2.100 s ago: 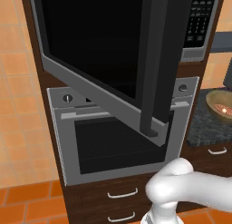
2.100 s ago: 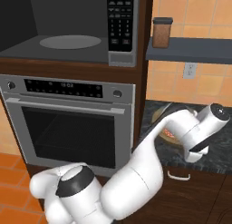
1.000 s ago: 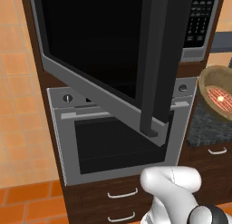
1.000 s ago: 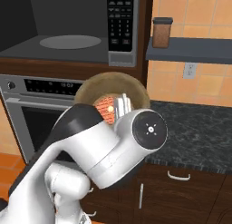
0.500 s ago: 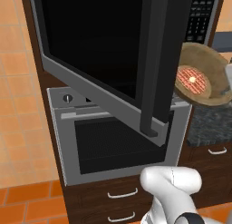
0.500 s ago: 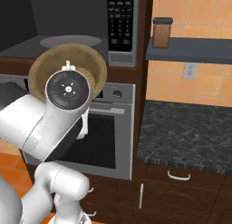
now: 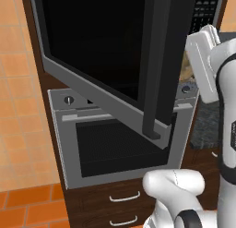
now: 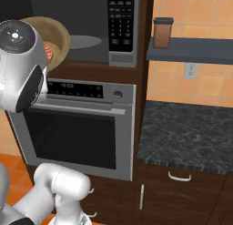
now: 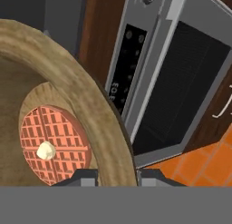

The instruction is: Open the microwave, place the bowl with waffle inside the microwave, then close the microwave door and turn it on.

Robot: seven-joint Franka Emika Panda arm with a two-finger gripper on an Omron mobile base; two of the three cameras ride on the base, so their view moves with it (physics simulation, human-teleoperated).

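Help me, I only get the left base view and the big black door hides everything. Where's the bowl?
Observer: The bowl is up in front of the open microwave, above the oven.
Operator: Is the waffle in it?
Observer: Yes, the waffle lies flat on the bowl's bottom.
Operator: Is it held tight?
Observer: The end effector pinches the rim between its fingers.
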